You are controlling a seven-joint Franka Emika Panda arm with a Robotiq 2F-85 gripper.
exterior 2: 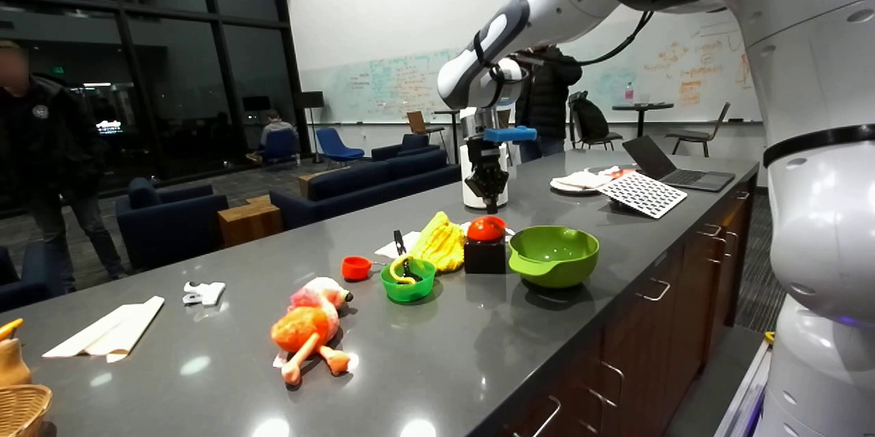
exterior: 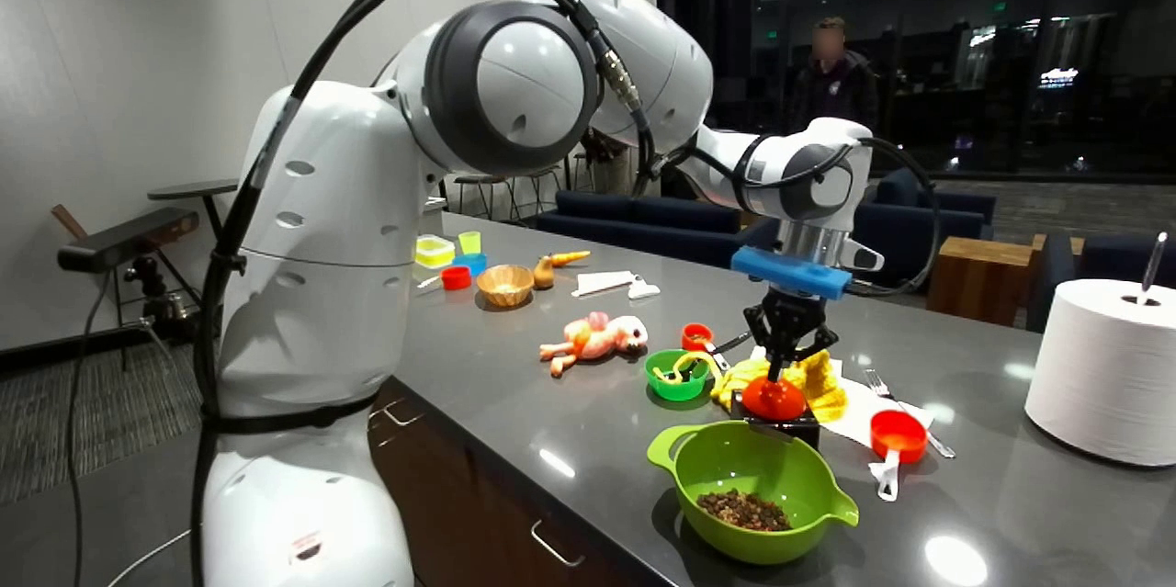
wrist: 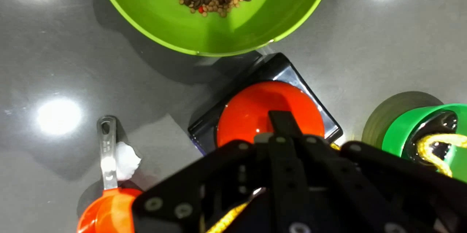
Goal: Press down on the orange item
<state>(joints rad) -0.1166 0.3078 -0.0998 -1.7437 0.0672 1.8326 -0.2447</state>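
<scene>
Wrist view: gripper [wrist: 280, 119] closed, above orange dome [wrist: 255, 105]; should press straight down near centre. Must clear green bowl [wrist: 160, 18].

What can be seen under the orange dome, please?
Under the orange dome there is a black box. The inside of the box and its underside are covered, so they cannot be seen.

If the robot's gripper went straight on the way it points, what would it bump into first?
Most likely the orange dome: the gripper points down at it from just above, though the exact gap is hard to judge.
</scene>
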